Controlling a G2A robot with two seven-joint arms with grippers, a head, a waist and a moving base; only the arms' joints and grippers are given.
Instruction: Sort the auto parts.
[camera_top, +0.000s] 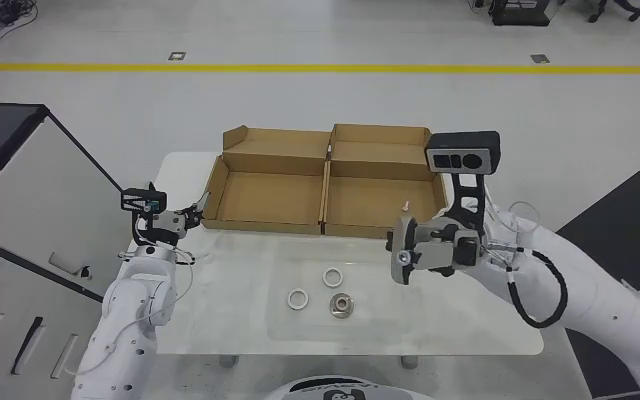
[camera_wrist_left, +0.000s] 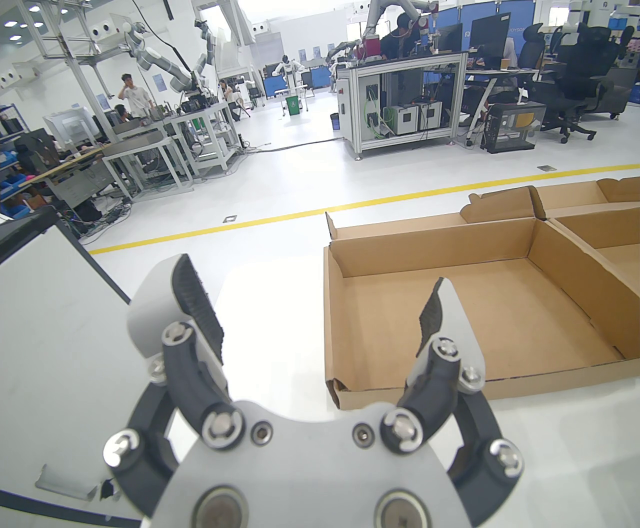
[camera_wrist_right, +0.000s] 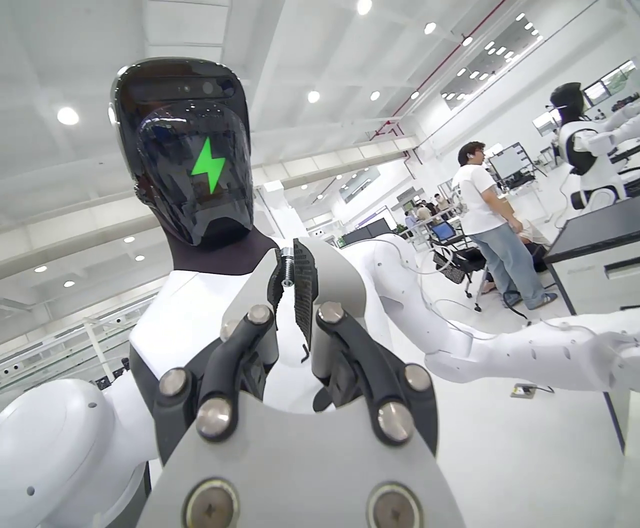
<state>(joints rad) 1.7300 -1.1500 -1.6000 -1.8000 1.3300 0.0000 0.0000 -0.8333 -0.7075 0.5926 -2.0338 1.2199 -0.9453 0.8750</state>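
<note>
Two pale rings (camera_top: 333, 278) (camera_top: 298, 298) and a grey metal nut-like part (camera_top: 341, 304) lie on the white table (camera_top: 220, 310), in front of two open cardboard boxes (camera_top: 270, 195) (camera_top: 375, 200). My left gripper (camera_wrist_left: 312, 280) (camera_top: 195, 212) is open and holds nothing; it hovers by the left box's (camera_wrist_left: 450, 310) outer front corner. My right gripper (camera_wrist_right: 289, 260) (camera_top: 407, 213) is raised above the table in front of the right box, pointing up and back. It is shut on a small threaded metal bolt (camera_wrist_right: 286, 270).
The left box looks bare inside and the right one holds a small bolt-like part, their lids folded back. A dark-edged white cabinet (camera_top: 40, 190) stands left of the table, close to my left arm. A yellow line (camera_top: 320, 68) crosses the floor beyond the boxes.
</note>
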